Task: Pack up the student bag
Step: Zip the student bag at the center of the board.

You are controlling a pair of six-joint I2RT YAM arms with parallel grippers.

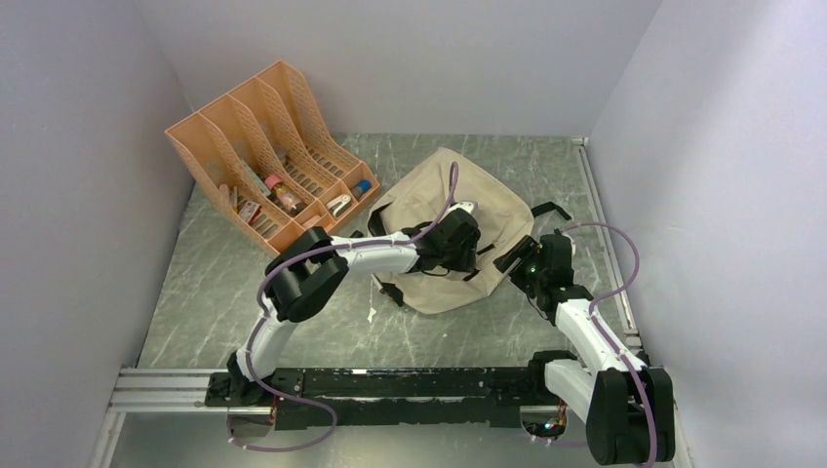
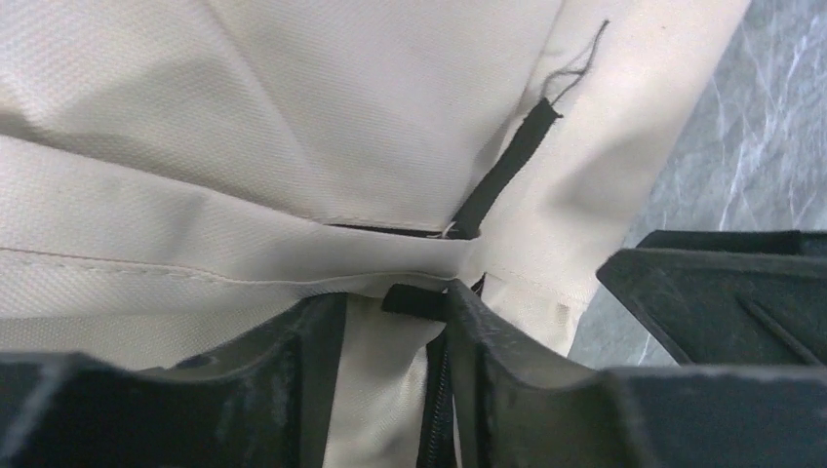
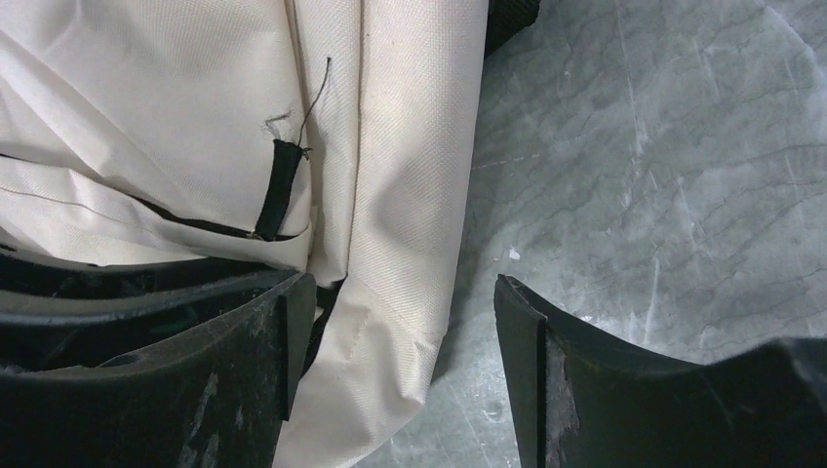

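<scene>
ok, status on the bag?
Left gripper straddles bag seam, grip unclear. Right gripper open over bag edge. Bag lying on table. Grippers close together.

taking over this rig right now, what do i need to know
Left gripper: jaws either side of a fold of the bag beside its zipper; can't tell if the fold is pinched.
Right gripper: open, straddling the bag's edge, holding nothing.
Bag: lying flat in front of both arms, no opening in view.
Organizer: far left, small items in its slots.
Done: nothing seen packed.
Left: probably open the zipper, then load the items.
</scene>
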